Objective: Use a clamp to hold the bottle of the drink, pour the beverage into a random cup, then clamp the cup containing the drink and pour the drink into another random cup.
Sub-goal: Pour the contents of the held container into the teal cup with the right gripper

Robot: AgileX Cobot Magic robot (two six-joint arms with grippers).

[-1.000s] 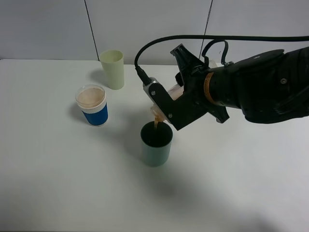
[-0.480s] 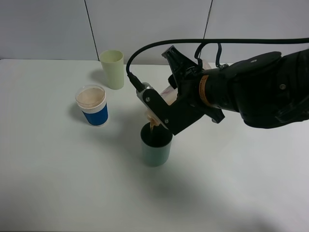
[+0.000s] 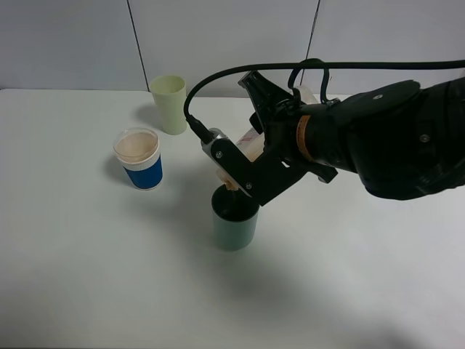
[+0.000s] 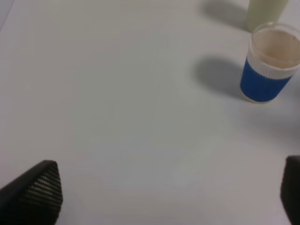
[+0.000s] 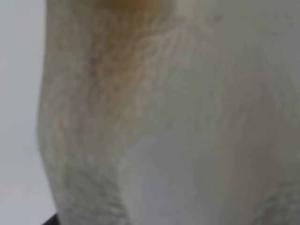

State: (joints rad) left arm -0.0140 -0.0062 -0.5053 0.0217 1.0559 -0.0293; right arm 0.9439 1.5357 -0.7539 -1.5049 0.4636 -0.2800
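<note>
The bottle (image 3: 251,139) is tipped steeper than a second ago. Its neck has dropped close over the teal cup (image 3: 235,222), which stands mid-worktop (image 3: 87,276). The brown stream of beverage you saw then no longer shows clearly. Your right tool (image 3: 243,156) stays clamped on the bottle. The left tool (image 4: 166,197) hangs spread wide and empty. Treat the first pour as nearly finished: what remains for you is parking the bottle and gripping the teal cup.

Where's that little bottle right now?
In the high view, the bottle sits tilted in the right pincer near the middle of the table, its neck just above the teal cup, right of the blue cup.
</note>
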